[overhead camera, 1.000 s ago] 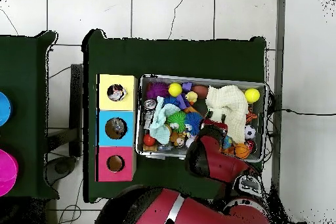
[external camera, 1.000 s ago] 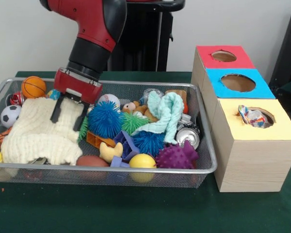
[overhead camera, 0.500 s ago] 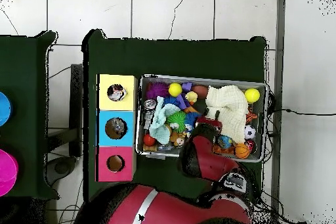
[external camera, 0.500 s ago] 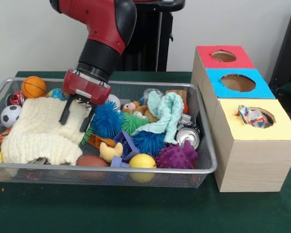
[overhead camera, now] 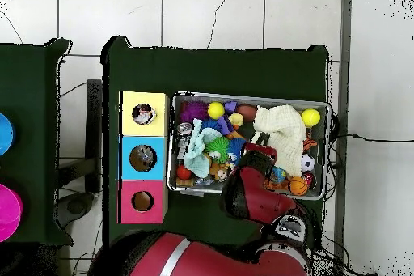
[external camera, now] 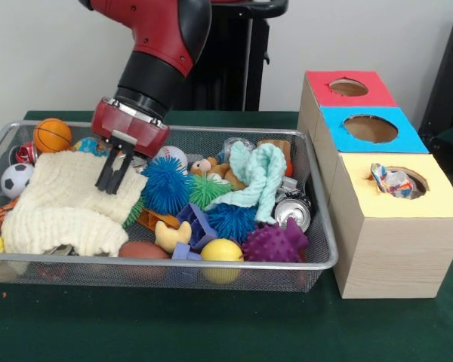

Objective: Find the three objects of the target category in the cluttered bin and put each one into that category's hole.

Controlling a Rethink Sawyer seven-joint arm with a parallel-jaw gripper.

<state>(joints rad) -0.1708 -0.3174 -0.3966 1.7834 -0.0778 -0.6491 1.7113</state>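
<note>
A wire bin [external camera: 211, 264] [overhead camera: 172, 147] holds mixed toys, balls and cloths. A cream knitted cloth [external camera: 53, 207] [overhead camera: 283, 131] fills its left part in the front view. My gripper [external camera: 110, 188] [overhead camera: 260, 150] hangs over that cloth's right edge, beside a blue spiky ball [external camera: 164, 183]. The jaws are pressed together with their tips on the fabric, seemingly pinching a fold. A teal cloth [external camera: 260, 177] [overhead camera: 196, 150] lies further right. Three boxes with round holes stand beside the bin: yellow [external camera: 396, 226] [overhead camera: 143, 114], blue [external camera: 370, 128] [overhead camera: 143, 158] and red [external camera: 349, 87] [overhead camera: 142, 201].
The bin also holds a basketball [external camera: 52, 135], a soccer ball [external camera: 16, 179], a crushed can [external camera: 293, 211], a purple spiky ball [external camera: 275, 243] and a yellow ball [external camera: 222, 251]. Something crumpled shows inside the yellow box's hole [external camera: 396, 181].
The gripper shifted right along the cream cloth with open jaws. Its jaws have since closed at the cloth's right edge, and it has risen slightly.
</note>
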